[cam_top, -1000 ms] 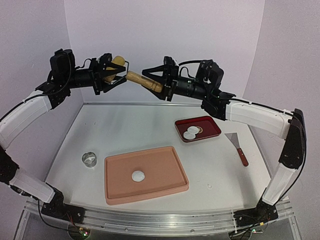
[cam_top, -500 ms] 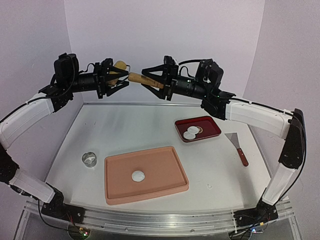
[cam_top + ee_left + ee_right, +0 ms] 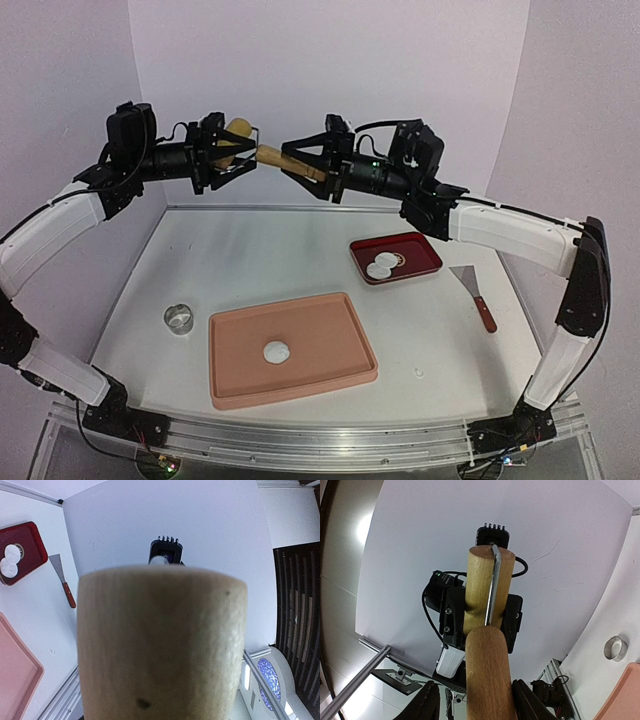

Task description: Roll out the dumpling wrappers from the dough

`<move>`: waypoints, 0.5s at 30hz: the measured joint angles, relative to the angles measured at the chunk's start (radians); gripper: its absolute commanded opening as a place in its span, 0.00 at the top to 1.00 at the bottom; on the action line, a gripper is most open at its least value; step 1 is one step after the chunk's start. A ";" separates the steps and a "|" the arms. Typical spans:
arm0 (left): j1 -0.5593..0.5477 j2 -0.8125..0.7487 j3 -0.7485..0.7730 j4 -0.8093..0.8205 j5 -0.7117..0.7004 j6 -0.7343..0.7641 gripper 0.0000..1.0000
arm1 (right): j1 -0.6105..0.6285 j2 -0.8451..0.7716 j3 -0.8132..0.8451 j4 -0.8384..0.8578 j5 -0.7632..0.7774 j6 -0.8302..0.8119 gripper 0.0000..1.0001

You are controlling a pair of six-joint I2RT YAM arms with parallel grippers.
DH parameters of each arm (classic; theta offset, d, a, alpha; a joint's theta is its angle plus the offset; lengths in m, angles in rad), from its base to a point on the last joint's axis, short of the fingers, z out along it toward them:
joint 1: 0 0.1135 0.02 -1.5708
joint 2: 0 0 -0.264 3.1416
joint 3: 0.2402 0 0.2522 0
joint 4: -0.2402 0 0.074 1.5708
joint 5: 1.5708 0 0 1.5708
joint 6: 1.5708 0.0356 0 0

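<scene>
Dough [image 3: 277,351] on pink tray [image 3: 325,335], white tbl [image 3: 250,260]

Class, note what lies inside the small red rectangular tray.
Two thin round white dough discs, touching, in the red tray. One partly covers a small ring-like thing; what lies beneath them is hidden.

Rolling pin [image 3: 270,156], up beyond pink tray [image 3: 320,330]: bare pale wood, matt, few dark specks. Pink tray: matt, plastic-looking. Dough [image 3: 277,351] on it: white, soft, matt. Red tray [image 3: 418,252], right of pink tray: glossy. Dumpling wrappers [image 3: 380,265] inside: smooth white. Ring cutter [image 3: 179,319], left: shiny metal. Scraper [image 3: 473,290], far right: metal blade, reddish handle.
</scene>
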 measured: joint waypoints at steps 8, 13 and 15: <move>0.000 0.001 0.009 -0.009 0.011 0.019 1.00 | 0.002 0.000 0.000 -0.002 -0.010 0.002 0.67; 0.000 0.001 0.011 -0.008 0.017 0.020 1.00 | 0.002 0.001 0.000 -0.011 -0.011 0.005 0.85; 0.001 0.001 0.012 -0.010 0.020 0.023 0.97 | 0.002 0.002 0.000 -0.012 -0.011 0.003 0.99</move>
